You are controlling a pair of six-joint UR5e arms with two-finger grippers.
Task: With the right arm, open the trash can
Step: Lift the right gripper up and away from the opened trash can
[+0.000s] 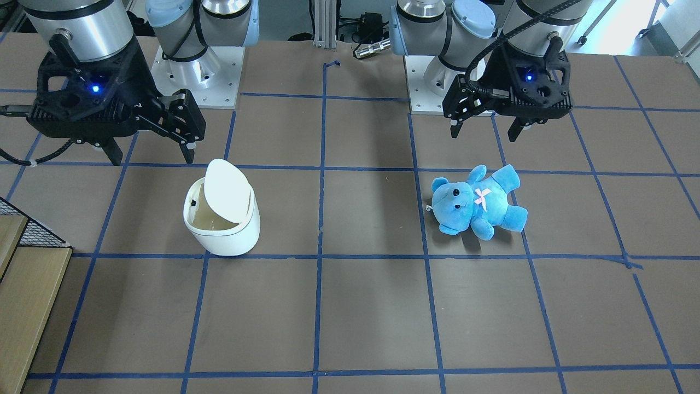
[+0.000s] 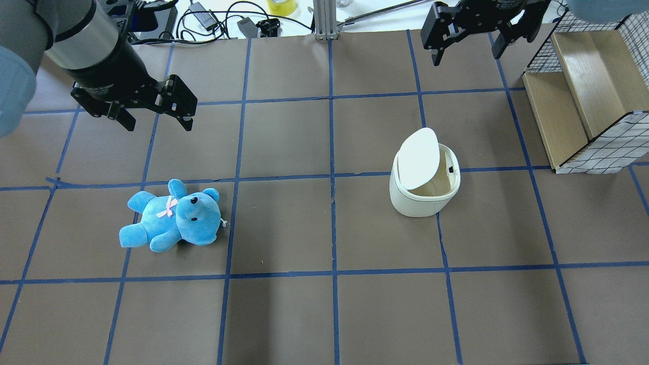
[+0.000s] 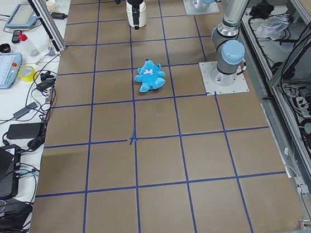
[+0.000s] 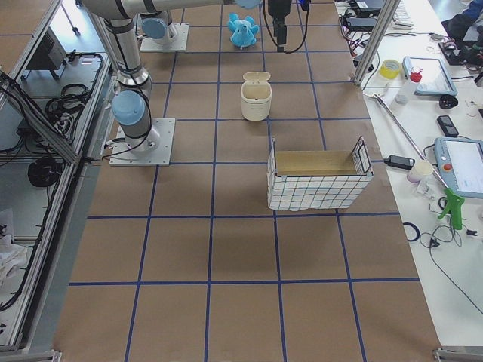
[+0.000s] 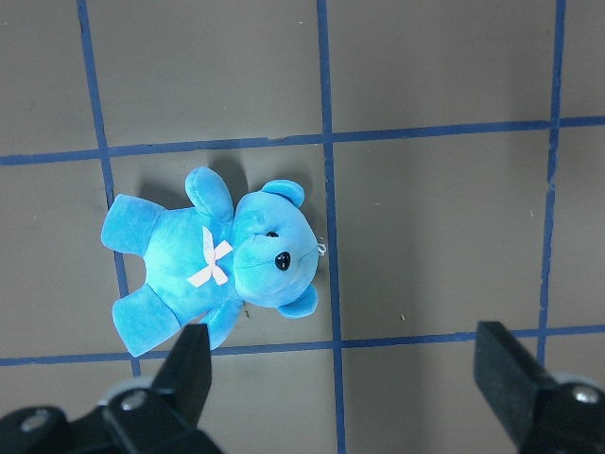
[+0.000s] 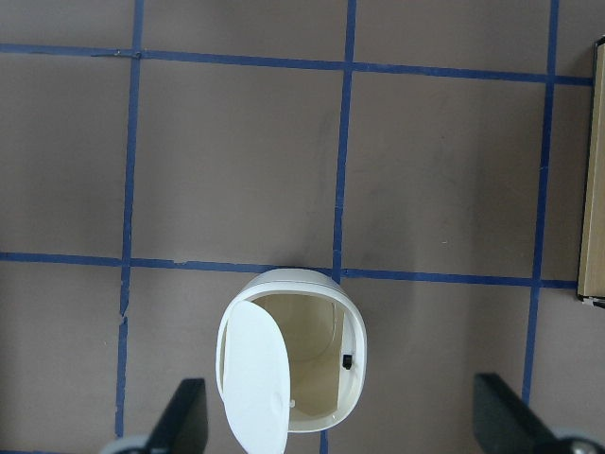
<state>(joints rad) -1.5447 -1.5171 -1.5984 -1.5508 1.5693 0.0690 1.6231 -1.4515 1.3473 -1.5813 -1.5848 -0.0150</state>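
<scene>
Looking light and tippy, the trash can (image 2: pixel 423 203) suits a gentle nudge on its raised lid (image 2: pixel 417 158) from the released right end effector (image 2: pixel 466 57).

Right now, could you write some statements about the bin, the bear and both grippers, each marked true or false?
1. The lid of the trash can is tilted up and the inside shows. True.
2. The right gripper is shut on the lid. False: it is open and hangs apart from the trash can.
3. The blue teddy bear lies inside the trash can. False: it lies on the table, apart from it.
4. The left gripper is open and holds nothing. True.
</scene>
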